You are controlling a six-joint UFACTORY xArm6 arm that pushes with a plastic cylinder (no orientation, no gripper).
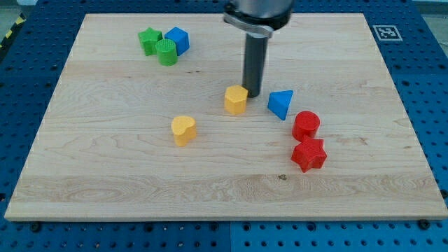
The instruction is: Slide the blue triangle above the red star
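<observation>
Beside my tip (253, 94) stood the yellow hexagon (236, 99), touching; no gripper fitted, state untellable; blue triangle (281, 104) risked nudging the red cylinder (306, 125), not clearing the red star (309, 155)

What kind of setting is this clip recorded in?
Most likely a robot lab bench: a wooden board sits on a blue perforated table, a printed marker tag is at the board's corner, and small coloured blocks like the blue triangle are scattered about.

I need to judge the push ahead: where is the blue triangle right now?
The blue triangle lies right of the board's centre, just up-left of the red cylinder, with the red star below that. My tip stands at its left, beside the yellow hexagonal block.
</observation>
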